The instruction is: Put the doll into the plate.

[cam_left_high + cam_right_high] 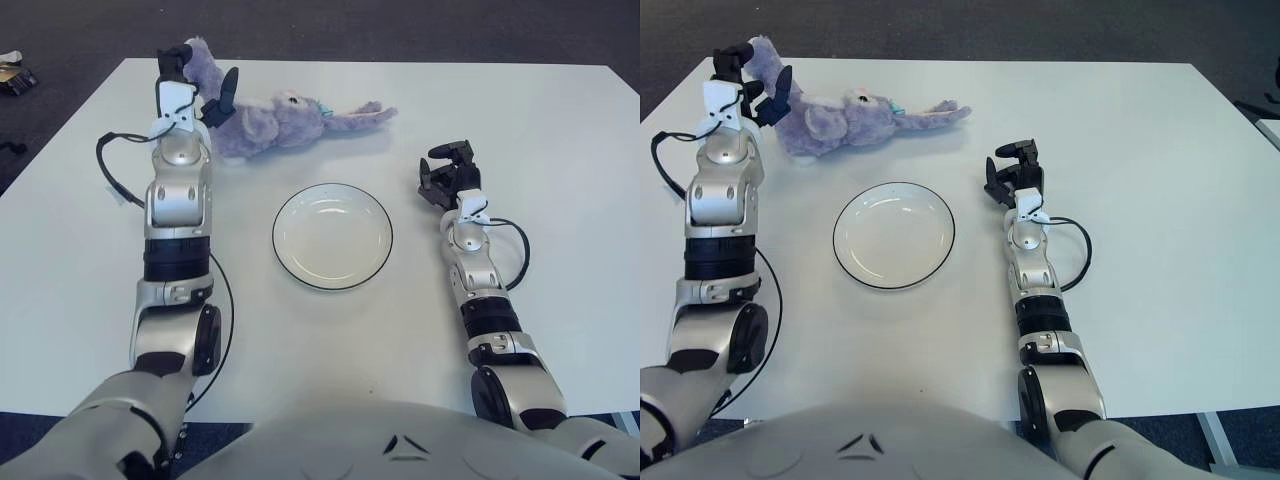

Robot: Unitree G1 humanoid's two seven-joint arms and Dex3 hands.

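I see the white worktop [560, 150] carrying everything in view. The white, black-rimmed plate [332, 236] sits near its centre and holds nothing. The purple doll [285, 118] lies on its side at 12 o'clock from the plate, well apart from it, one limb stretched toward 3 o'clock. My left hand [195, 85] is at the doll's 9 o'clock end, fingers spread on either side of the raised limb; I cannot tell whether they grip it. My right hand [448, 175] shows at 3 o'clock of the plate, fingers loosely curled, holding nothing.
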